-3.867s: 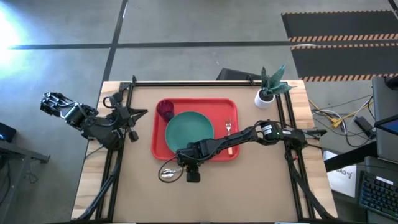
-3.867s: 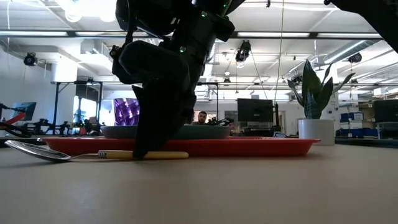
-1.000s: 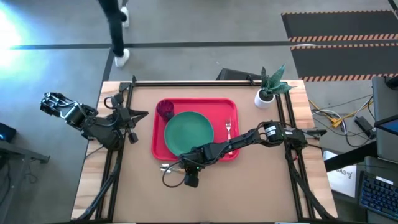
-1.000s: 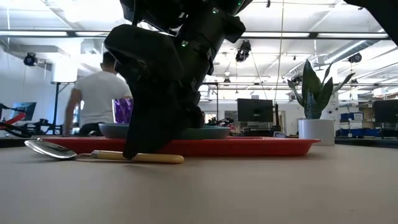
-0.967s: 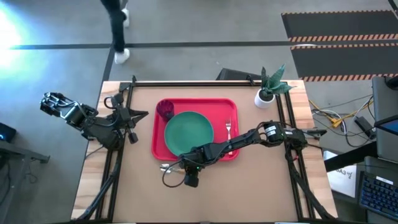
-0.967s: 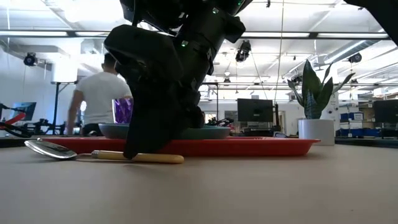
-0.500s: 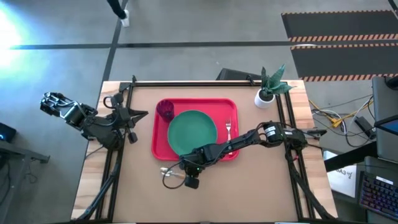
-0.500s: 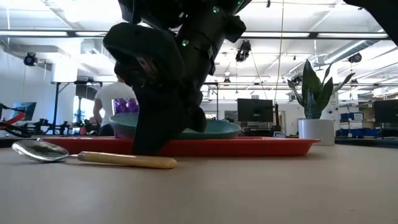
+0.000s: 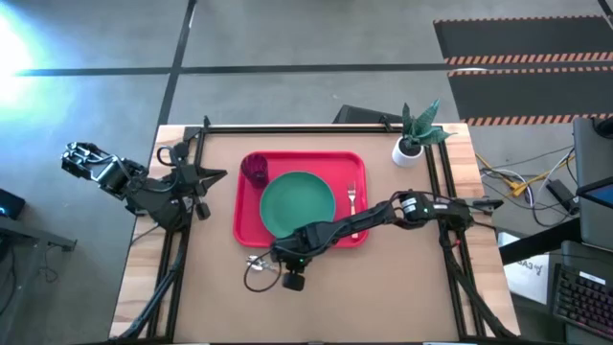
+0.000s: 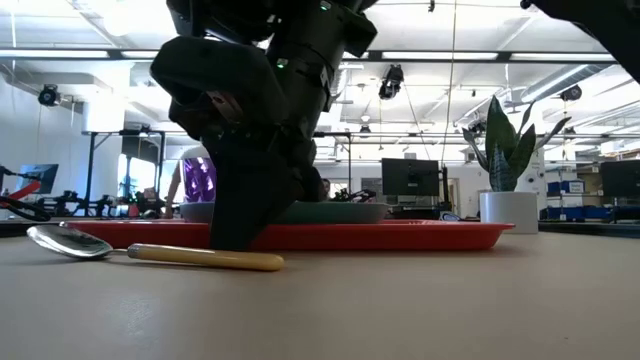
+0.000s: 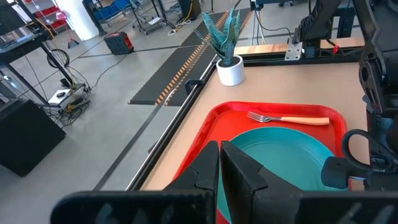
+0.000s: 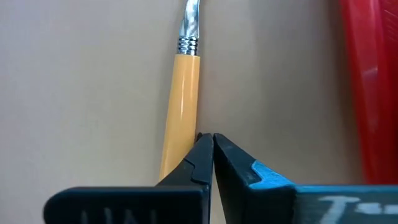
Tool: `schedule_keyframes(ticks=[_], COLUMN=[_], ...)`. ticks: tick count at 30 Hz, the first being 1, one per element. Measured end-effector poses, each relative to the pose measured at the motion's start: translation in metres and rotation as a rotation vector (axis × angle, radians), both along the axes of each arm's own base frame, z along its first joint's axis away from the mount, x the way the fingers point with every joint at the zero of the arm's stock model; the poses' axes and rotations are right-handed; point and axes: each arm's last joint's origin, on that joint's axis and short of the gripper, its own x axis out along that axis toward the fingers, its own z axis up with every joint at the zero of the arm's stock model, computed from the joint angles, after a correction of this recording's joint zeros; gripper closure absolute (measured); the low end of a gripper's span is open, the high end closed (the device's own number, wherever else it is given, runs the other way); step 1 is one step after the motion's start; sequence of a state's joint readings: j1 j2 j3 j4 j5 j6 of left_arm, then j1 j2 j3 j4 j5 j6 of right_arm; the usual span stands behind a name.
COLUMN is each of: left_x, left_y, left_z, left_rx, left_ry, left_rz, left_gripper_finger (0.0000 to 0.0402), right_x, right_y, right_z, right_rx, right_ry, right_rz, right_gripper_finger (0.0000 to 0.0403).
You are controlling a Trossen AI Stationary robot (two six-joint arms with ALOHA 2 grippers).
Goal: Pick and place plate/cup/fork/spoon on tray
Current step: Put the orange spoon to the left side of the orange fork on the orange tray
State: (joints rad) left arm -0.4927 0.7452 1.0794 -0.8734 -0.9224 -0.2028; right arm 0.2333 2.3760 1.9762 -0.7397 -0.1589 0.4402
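Observation:
The spoon lies flat on the table just in front of the red tray's near left corner, showing its orange handle and silver bowl. My right gripper is shut, its tips down beside the handle and nothing between them. On the tray rest the teal plate, the purple cup at its far left corner and the fork along its right side. My left gripper is shut and waits raised at the table's left edge. My right gripper points steeply down, and its shut fingertips stand right against the side of the spoon's handle, near the handle's free end. I cannot tell whether they touch it. The spoon lies flat on the table.
A white pot with a green plant stands at the far right of the table. A dark cable loop hangs by my right wrist. Bare brown tabletop stretches along the near side.
My right hand has stayed down beside the spoon. The spoon has turned slightly and still lies flat. The plate was nudged up for a moment, lies flat again, and sits a little farther right on the tray.

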Motion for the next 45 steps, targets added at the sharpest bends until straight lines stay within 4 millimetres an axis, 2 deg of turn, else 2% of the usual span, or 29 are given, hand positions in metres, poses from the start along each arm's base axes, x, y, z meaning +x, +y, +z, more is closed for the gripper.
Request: schedule_keyframes(ticks=[9, 17, 26, 38, 45], left_x=[0.0, 0.0, 0.0, 0.0, 0.001], left_y=[0.0, 0.0, 0.0, 0.0, -0.001], left_z=[0.0, 0.0, 0.0, 0.0, -0.001], left_rx=[0.001, 0.001, 0.001, -0.002, -0.002], left_ry=[0.0, 0.002, 0.003, 0.005, 0.008], left_rz=[0.0, -0.001, -0.003, -0.008, -0.01], left_gripper_finger=[0.0402, 0.0402, 0.0402, 0.0402, 0.0402], right_x=[0.009, 0.003, 0.009, 0.005, 0.009], right_y=[0.002, -0.001, 0.005, 0.021, 0.027], right_z=[0.035, 0.049, 0.071, 0.07, 0.058], right_rx=[-0.05, -0.091, -0.036, -0.021, -0.008], right_ry=[-0.019, 0.066, 0.008, 0.013, -0.045], right_rz=[0.017, -0.004, -0.049, -0.055, -0.054], right_gripper_finger=[0.0372, 0.0367, 0.0364, 0.0263, 0.0246])
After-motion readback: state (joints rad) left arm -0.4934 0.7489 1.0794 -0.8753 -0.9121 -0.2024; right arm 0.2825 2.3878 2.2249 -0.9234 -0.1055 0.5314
